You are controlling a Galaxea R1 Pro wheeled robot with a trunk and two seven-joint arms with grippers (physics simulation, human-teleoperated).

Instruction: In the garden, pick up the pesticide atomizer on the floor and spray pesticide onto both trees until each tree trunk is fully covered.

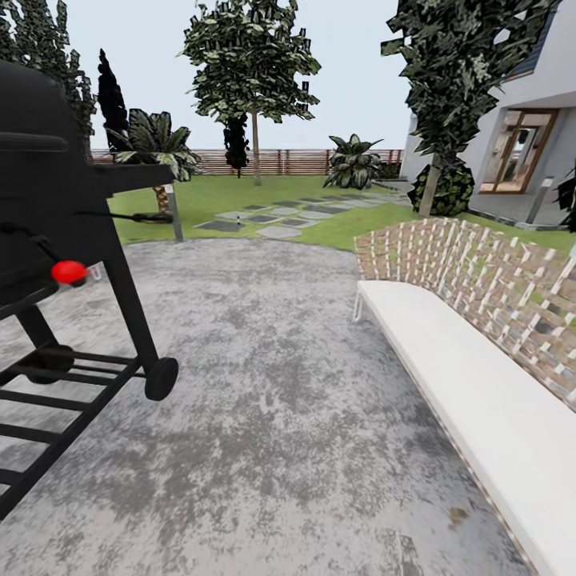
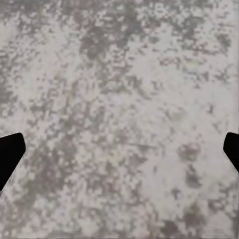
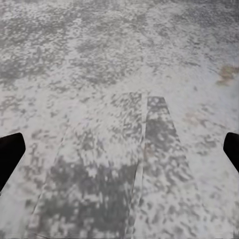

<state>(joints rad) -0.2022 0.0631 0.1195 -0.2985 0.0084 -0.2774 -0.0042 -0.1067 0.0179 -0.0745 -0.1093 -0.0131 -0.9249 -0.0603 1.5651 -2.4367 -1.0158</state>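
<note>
Both tools, left tool (image 2: 119, 154) and right tool (image 3: 119, 154), hung spread and empty over mottled grey paving (image 1: 264, 416); several thin-trunked trees (image 1: 254, 64) (image 1: 452, 72) stood far ahead, beyond 1 black grill (image 1: 56, 240) and 1 white sofa (image 1: 480, 384).

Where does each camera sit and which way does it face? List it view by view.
Head view: on the head, facing forward over grey paving towards lawn, grill and bench.
Left wrist view: looks down at paving; left gripper fingertips open at the edges.
Right wrist view: same, right gripper open.
Shared: the mottled paving.
</note>
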